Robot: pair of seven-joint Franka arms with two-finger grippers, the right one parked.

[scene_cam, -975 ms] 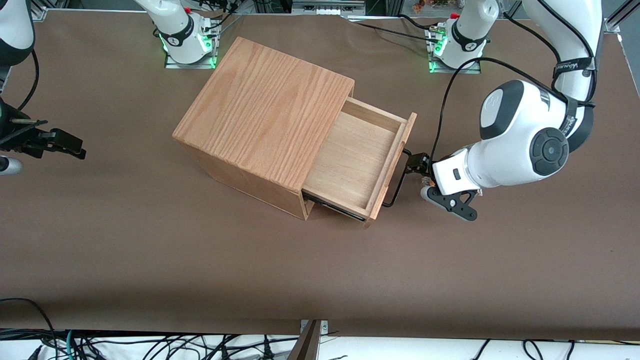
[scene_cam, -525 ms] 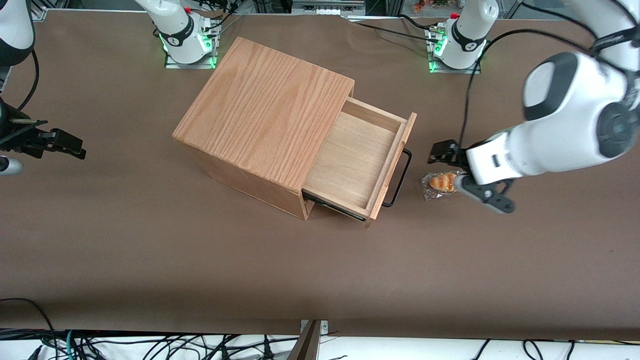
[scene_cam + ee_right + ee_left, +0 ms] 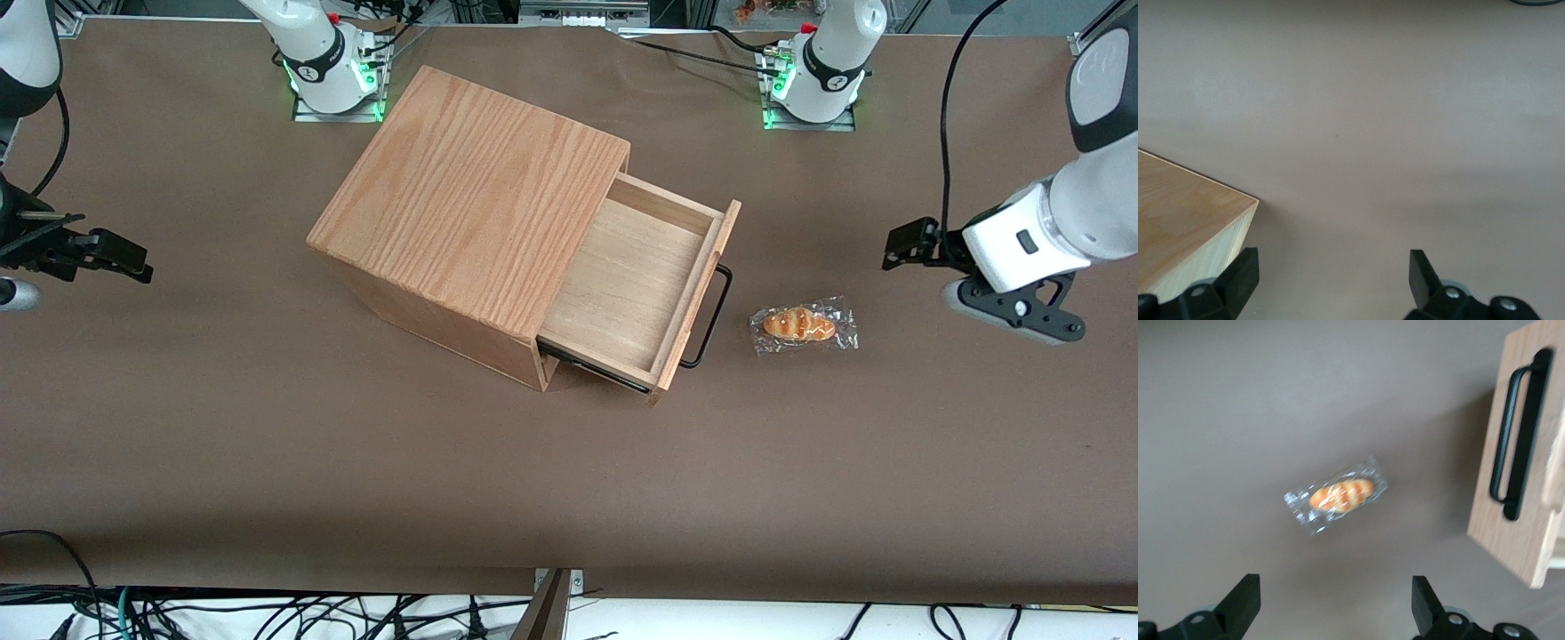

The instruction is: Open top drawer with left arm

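1. Now the top drawer (image 3: 633, 289) is sticking out of its wooden box (image 3: 471, 213), pulled open.
2. A wrapped bread roll (image 3: 803, 326) is lying just beside the drawer's black handle (image 3: 709, 316).
3. The left arm's gripper (image 3: 1336, 612) is hanging well apart from the drawer, beyond the bread roll, fingers (image 3: 1245, 603) spread wide, holding nothing.

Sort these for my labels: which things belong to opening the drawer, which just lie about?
Job:
top drawer, pulled out
its black handle
left arm's hand, open, raised beyond the bread roll

Lying about:
wrapped bread roll, on the table before the drawer
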